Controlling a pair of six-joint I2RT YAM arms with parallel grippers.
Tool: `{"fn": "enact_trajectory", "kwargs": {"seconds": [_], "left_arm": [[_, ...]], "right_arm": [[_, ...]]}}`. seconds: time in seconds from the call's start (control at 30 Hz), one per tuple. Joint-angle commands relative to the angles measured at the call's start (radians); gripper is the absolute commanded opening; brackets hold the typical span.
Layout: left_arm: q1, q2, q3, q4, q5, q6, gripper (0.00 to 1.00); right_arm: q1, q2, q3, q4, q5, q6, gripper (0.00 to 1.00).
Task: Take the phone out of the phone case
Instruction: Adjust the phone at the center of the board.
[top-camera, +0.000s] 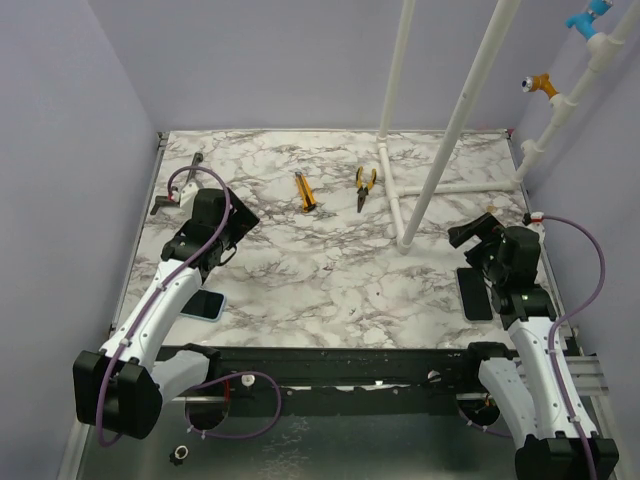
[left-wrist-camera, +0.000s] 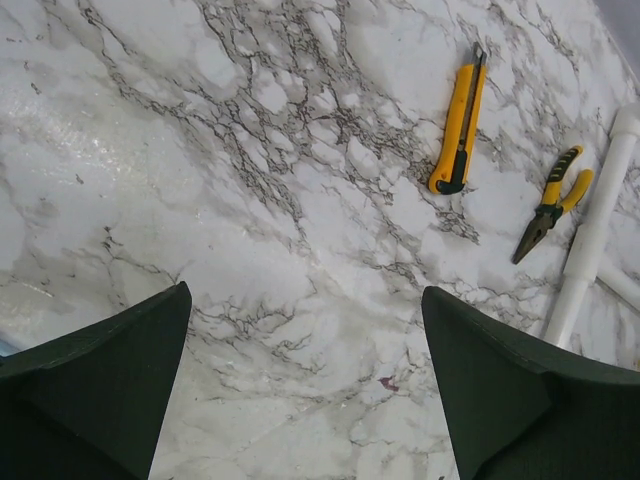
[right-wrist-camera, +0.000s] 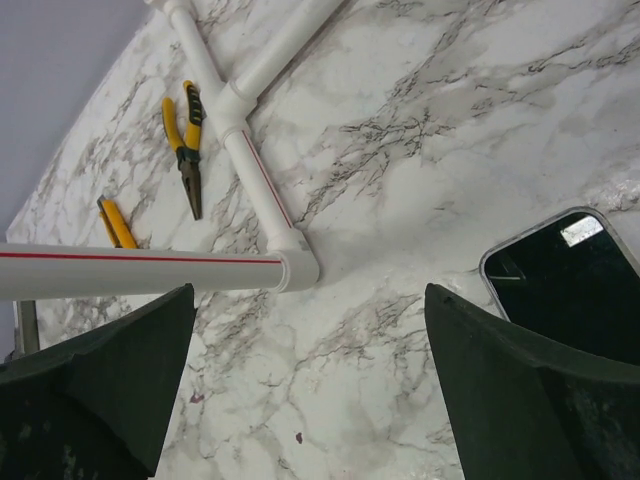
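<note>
A dark slab with a pale blue rim, which looks like the phone case (top-camera: 207, 304), lies flat near the table's front left, beside my left forearm. I cannot tell whether anything sits in it. A black phone (top-camera: 475, 293) with a silvery rim (right-wrist-camera: 566, 282) lies flat at the front right, just below my right gripper. My left gripper (top-camera: 238, 218) (left-wrist-camera: 305, 290) hovers open over bare marble. My right gripper (top-camera: 462, 236) (right-wrist-camera: 309, 290) is also open and holds nothing; the phone's corner sits beside its right finger (right-wrist-camera: 520, 390).
A yellow utility knife (top-camera: 304, 190) (left-wrist-camera: 458, 125) and yellow-handled pliers (top-camera: 365, 186) (left-wrist-camera: 548, 205) lie at mid-back. A white pipe frame (top-camera: 402, 210) (right-wrist-camera: 255, 165) stands on the right half. A dark metal tool (top-camera: 176, 188) rests at the left edge.
</note>
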Motion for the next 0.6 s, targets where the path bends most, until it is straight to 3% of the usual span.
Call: {"fn": "enact_trajectory", "kwargs": {"seconds": [0.0, 0.17, 0.37, 0.47, 0.57], "left_arm": [[0.002, -0.019, -0.04, -0.025, 0.051, -0.015, 0.99], [0.002, -0.023, -0.049, -0.021, 0.083, 0.063, 0.99], [-0.002, -0.014, -0.056, -0.027, 0.03, 0.094, 0.99], [-0.009, -0.001, -0.034, -0.07, -0.029, 0.082, 0.99], [-0.008, -0.03, -0.037, -0.078, -0.184, 0.033, 0.99]], "right_arm": [[0.019, -0.008, 0.009, -0.069, -0.033, -0.019, 1.0], [0.028, -0.008, 0.027, -0.076, -0.032, -0.037, 1.0], [0.067, -0.01, 0.045, -0.105, 0.094, 0.031, 1.0], [0.084, -0.018, 0.067, -0.124, 0.102, 0.006, 1.0], [0.089, -0.028, 0.084, -0.142, 0.107, 0.024, 1.0]]}}
